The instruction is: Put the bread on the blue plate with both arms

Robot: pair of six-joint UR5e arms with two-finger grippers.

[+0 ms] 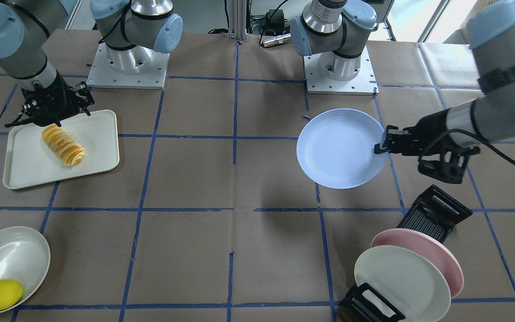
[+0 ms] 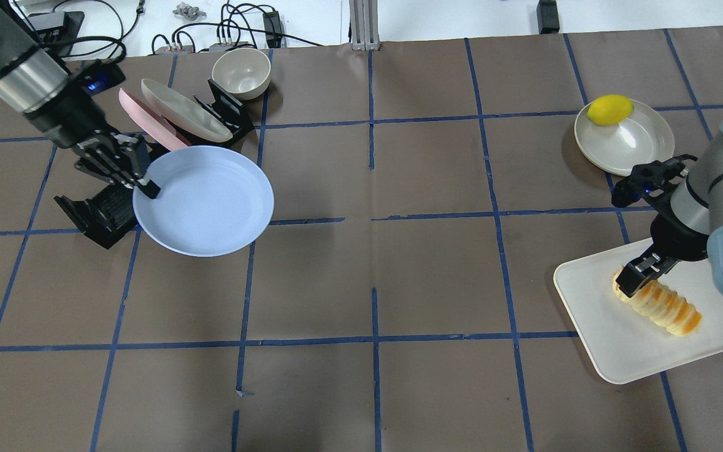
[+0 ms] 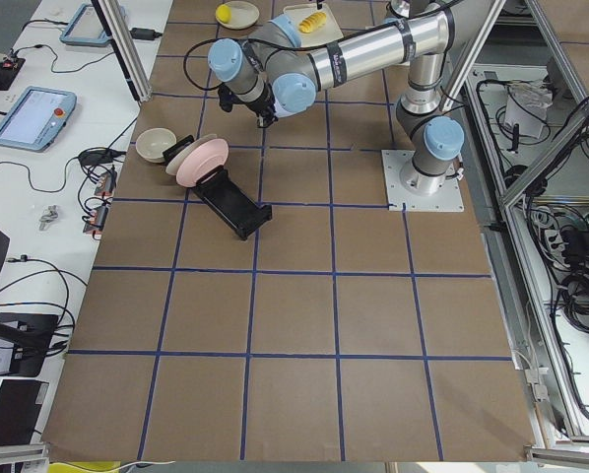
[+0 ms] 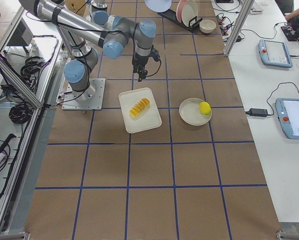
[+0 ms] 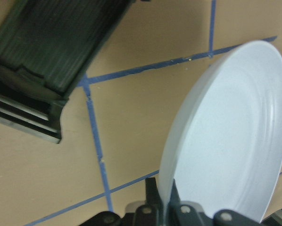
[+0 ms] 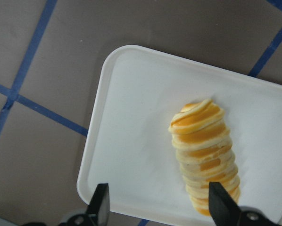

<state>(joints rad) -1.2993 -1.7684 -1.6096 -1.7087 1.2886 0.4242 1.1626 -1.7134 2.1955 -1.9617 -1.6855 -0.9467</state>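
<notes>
Our left pincer [image 2: 147, 187] is pinching the blue plate [image 2: 211, 201] by the rim. Our right pincer [image 6: 161, 203] is hovering, spread, above the bread [image 6: 204, 150].

Showing orange-and-cream banding on the bread [image 1: 63, 145], off-white on the tray [image 1: 101, 134] beneath, lavender-blue on the blue plate [image 1: 338, 150], blue gridlines crossing the brown table [image 1: 195, 179].

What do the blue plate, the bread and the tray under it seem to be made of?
The blue plate: probably matte plastic or melamine, by its even colour and thin rim. The bread: likely moulded toy plastic, with slightly shiny, very regular ridges. The tray: apparently matte cream plastic, smooth with rounded corners.
</notes>
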